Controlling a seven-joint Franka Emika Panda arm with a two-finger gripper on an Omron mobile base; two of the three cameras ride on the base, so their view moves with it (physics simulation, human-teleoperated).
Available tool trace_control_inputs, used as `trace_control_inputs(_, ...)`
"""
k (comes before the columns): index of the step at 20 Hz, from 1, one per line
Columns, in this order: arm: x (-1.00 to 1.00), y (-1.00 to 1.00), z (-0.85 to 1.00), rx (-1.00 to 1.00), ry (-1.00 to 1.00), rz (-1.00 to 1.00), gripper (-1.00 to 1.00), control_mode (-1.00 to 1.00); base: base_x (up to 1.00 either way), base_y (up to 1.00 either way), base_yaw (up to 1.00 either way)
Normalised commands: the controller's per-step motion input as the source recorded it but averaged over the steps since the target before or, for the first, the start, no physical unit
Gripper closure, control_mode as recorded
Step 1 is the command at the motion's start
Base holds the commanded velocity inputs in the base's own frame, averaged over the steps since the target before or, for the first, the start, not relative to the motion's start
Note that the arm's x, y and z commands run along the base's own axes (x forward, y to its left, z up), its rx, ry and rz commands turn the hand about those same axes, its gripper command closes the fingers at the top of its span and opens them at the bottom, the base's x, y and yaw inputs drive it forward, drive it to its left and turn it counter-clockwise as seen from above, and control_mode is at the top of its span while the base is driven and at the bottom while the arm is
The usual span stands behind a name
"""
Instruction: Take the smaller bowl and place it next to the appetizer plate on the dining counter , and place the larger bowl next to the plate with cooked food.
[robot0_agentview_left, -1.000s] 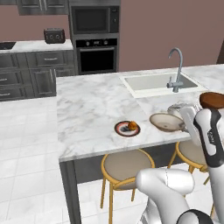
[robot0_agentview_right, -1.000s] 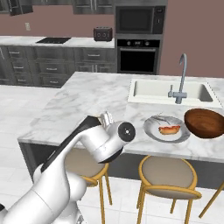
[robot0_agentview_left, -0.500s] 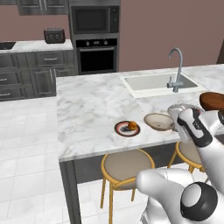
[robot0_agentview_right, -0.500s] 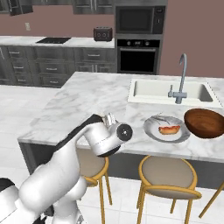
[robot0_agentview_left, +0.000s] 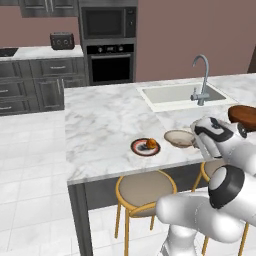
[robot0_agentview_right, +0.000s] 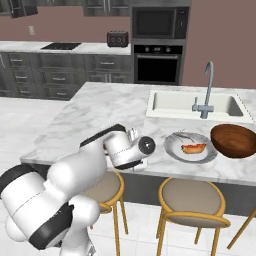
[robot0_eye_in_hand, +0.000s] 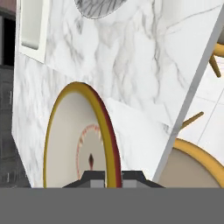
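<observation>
Carrying bowl: gripper (robot0_eye_in_hand: 106, 177) pinches the smaller bowl (robot0_agentview_left: 179, 138) by its rim.
Target bearing: appetizer plate (robot0_agentview_left: 145, 146) sits just left.

The scene is viewed from behind the white arm by two base cameras, both aimed forward and down. In the left base view the white grey-veined marble island counter (robot0_agentview_left: 105, 120) is seen from its left end, the arm rising at lower right. In the right base view the same counter (robot0_agentview_right: 115, 107) is seen from the other side. The inset sink (robot0_agentview_left: 180, 94), the curved faucet (robot0_agentview_right: 207, 90) and the black wall oven (robot0_agentview_left: 109, 62) are shared by both. The hand view is set very close and rolled, with the small cream bowl with a tan rim (robot0_eye_in_hand: 72, 140) near the lens.
</observation>
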Motion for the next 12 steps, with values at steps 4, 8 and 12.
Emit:
trace_control_inputs(4, 0.08, -0.01, -0.45, 0.0, 0.03, 0.0, 1.0, -1.0, 0.0, 0.0, 0.0)
trace_control_inputs(8, 0.19, 0.0, -0.36, 0.0, 0.0, -0.02, 1.0, -1.0, 0.0, 0.0, 0.0)
trace_control_inputs(12, 0.4, 0.0, -0.24, 0.0, 0.0, -0.05, 1.0, -1.0, 0.0, 0.0, 0.0)
